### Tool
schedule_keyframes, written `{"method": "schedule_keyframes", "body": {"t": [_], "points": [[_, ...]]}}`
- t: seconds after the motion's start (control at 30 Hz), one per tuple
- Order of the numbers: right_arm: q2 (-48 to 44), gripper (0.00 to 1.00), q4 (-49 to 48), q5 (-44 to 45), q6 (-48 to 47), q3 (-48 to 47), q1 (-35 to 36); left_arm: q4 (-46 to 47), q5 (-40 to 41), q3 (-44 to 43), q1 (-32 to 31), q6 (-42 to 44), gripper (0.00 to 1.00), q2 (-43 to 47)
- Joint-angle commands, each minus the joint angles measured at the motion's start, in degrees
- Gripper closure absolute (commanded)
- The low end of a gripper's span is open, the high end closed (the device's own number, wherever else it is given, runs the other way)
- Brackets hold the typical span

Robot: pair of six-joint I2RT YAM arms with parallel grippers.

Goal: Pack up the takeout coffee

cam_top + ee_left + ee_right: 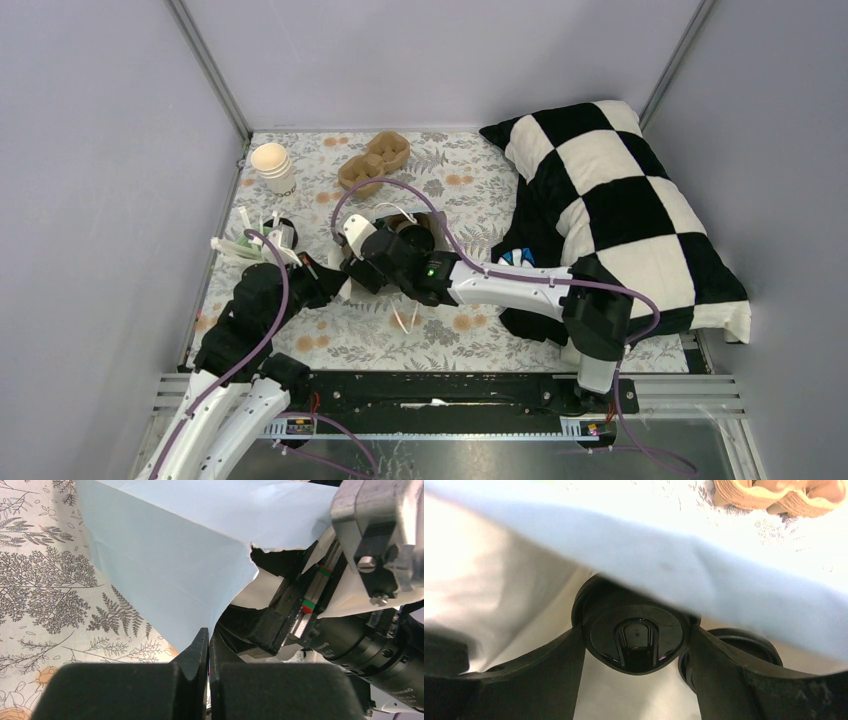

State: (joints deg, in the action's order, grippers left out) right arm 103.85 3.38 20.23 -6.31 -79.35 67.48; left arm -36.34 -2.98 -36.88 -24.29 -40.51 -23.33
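Observation:
One takeout coffee cup shows its round black lid [636, 625] inside the pale blue bag [165, 555], whose blue rim [704, 575] crosses the right wrist view above it. My right gripper [635, 636] is shut on that lid, a finger pressed against each side. The black lid of a second cup [749, 647] stands just to the right, behind the right finger. My left gripper [208, 635] is shut on the bag's torn edge. In the top view both grippers, left [335, 285] and right [352, 268], meet near the table's middle left, and the arms hide most of the bag.
A brown pulp cup carrier [375, 160] and a stack of lidless cream cups [272, 165] stand at the back. A mint-green cup with white sticks [258, 248] sits by the left wall. A black-and-white checked pillow [610, 220] fills the right side.

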Motion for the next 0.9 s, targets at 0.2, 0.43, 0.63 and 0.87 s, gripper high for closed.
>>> {"method": "schedule_keyframes", "body": {"t": [0.2,0.43,0.63,0.87], "points": [[6.42,0.43,-6.75,6.97,-0.29,-4.54,-0.5,2.27,0.71,0.75,-0.05,0.87,1.0,-0.09],[6.49,0.44,-5.2,11.6,0.22,-3.82,-1.12,1.13,2.8,0.2,0.02,0.37,1.0,0.83],[6.97,0.45,-3.73,13.44,1.15,-5.75,-1.13,0.98,2.81,-0.3,0.04,0.21,1.0,0.59],[9.3,0.43,-3.73,13.01,2.16,-7.83,-1.13,1.21,2.3,-1.01,-0.03,0.29,1.0,0.18]]}}
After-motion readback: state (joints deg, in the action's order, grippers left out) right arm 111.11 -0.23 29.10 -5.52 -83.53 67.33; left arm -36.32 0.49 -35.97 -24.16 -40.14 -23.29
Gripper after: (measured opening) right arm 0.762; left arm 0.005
